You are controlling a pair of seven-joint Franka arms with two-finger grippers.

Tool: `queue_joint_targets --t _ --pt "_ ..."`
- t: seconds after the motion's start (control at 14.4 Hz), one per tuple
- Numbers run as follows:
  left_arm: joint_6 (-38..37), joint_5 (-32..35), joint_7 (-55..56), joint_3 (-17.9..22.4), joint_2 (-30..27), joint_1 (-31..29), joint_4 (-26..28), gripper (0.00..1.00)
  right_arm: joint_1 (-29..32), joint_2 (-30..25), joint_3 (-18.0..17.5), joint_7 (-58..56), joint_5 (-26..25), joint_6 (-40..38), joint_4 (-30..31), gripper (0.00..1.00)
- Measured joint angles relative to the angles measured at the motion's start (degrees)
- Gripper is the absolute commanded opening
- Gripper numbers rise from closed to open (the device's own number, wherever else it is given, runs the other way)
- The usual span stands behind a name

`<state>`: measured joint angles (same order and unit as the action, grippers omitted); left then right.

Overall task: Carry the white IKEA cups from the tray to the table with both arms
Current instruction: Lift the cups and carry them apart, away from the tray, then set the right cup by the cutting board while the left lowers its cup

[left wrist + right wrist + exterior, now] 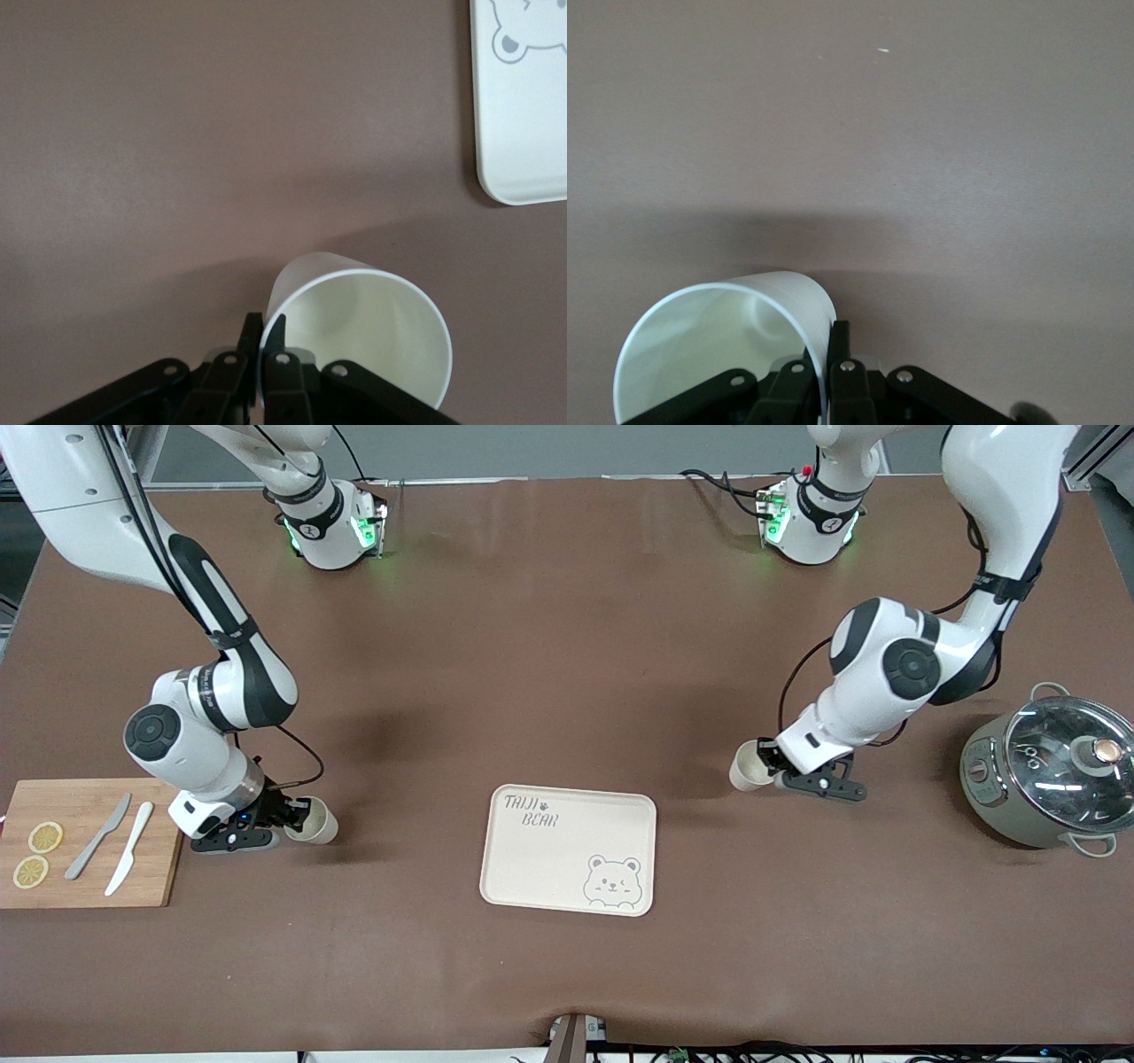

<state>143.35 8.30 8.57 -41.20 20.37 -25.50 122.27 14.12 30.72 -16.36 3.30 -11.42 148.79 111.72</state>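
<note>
I see two white cups, and both look empty inside. My left gripper pinches the rim of one cup, mouth up, well above the brown table between the tray and the pot. My right gripper pinches the rim of the other cup, also mouth up, beside the cutting board. The bear tray has nothing on it. The pot has a glass lid on. The board holds two lemon slices and two knives.

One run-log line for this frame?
left gripper: shut on cup rim, carried | right gripper: shut on second cup rim, carried | bear tray: empty
</note>
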Motion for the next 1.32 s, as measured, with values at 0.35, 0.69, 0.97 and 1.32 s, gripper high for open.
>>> queue_joint_targets --t 0.35,0.69,0.97,1.32 --pt "6.6 0.0 -9.0 -5.1 0.0 -10.9 8.2 0.0 1.9 1.4 -0.4 -2.7 0.1 2.0 0.4 0.0" --pt "6.7 6.1 -10.0 -4.5 0.0 -11.1 8.6 0.0 1.9 1.4 -0.4 -2.7 0.1 2.0 0.4 0.95" --pt "6.7 9.1 -10.0 -3.8 0.1 -12.3 8.6 0.0 1.9 1.5 -0.4 -2.7 0.1 2.0 0.4 1.0" --pt "6.8 9.3 -10.0 -3.6 1.1 -12.3 8.6 0.0 1.9 1.5 -0.4 -2.7 0.1 2.2 0.4 1.0"
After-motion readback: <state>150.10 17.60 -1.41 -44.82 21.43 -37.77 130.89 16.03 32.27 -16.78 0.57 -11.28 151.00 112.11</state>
